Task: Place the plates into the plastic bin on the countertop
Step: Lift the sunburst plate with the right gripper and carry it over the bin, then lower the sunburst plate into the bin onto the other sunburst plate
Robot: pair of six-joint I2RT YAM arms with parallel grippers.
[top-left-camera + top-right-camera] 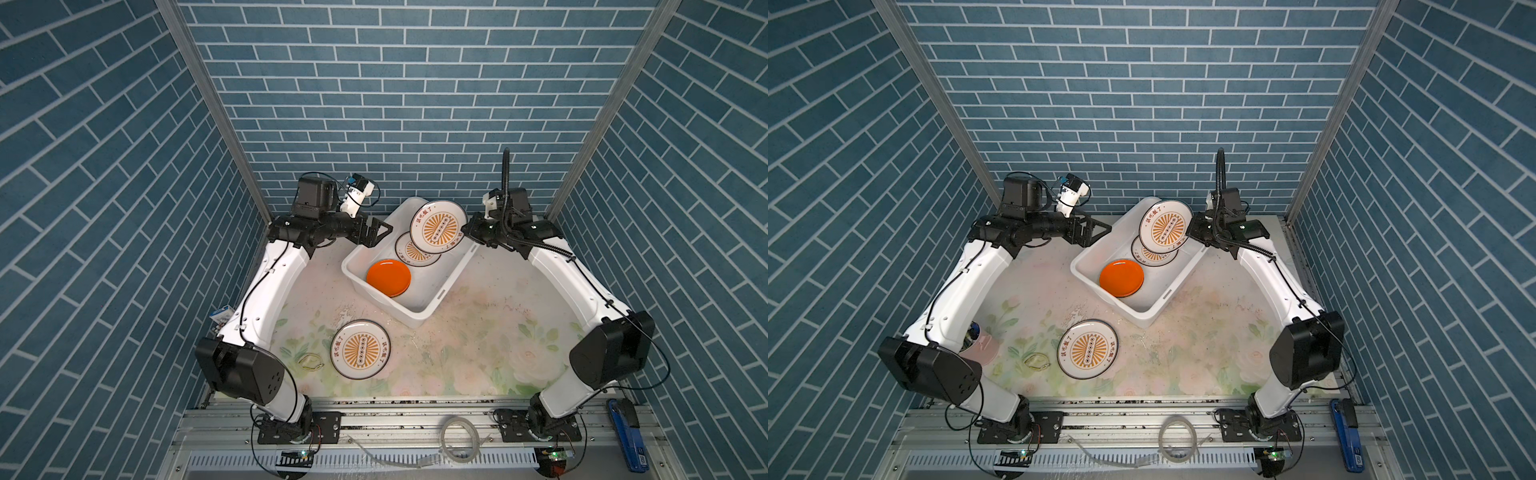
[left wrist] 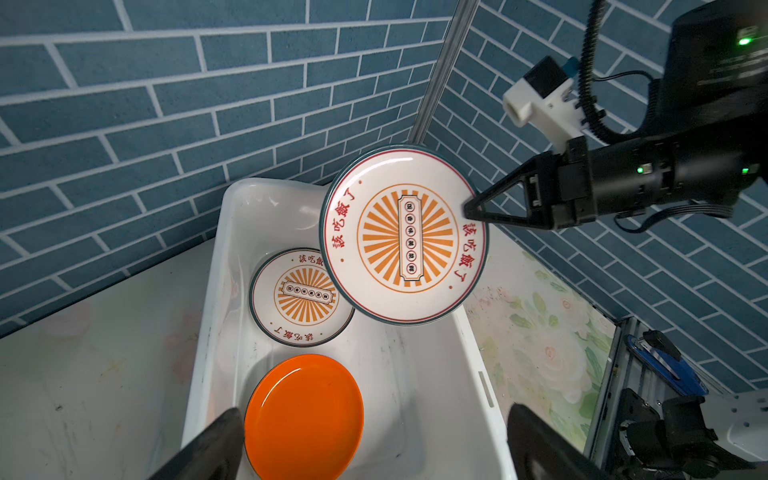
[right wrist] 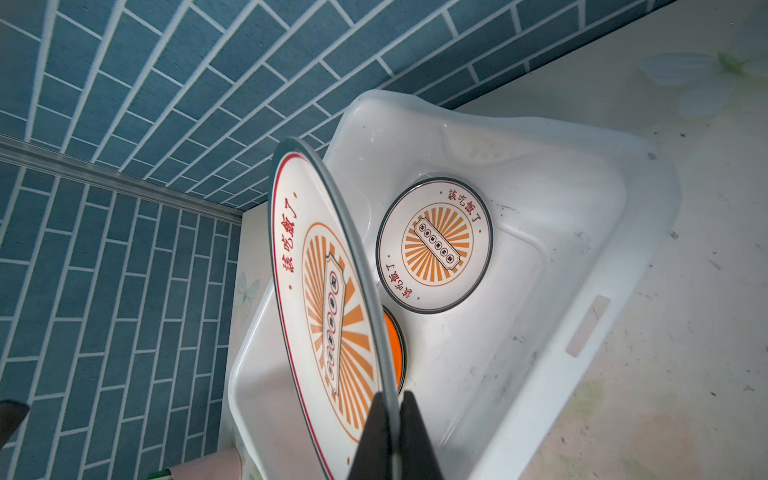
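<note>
The white plastic bin [image 1: 417, 316] stands askew at the back of the flowered countertop [image 1: 457, 340]. My right gripper [image 3: 390, 399] is shut on the rim of a white sunburst plate [image 1: 438, 226], which it holds tilted above the bin's far end. Another sunburst plate [image 3: 434, 245] lies flat on the bin floor below it, and an orange plate [image 2: 303, 415] sits at the near end. A third sunburst plate [image 1: 360, 349] lies on the countertop in front of the bin. My left gripper [image 1: 380, 237] hovers open at the bin's left rim, holding nothing.
A yellow-green rubber loop [image 1: 311, 361] lies left of the countertop plate. A pink cup [image 1: 984, 347] stands by the left arm. A blue tool [image 1: 625, 432] and a coil of clear tubing [image 1: 457, 440] lie on the front rail. Blue brick walls close in three sides.
</note>
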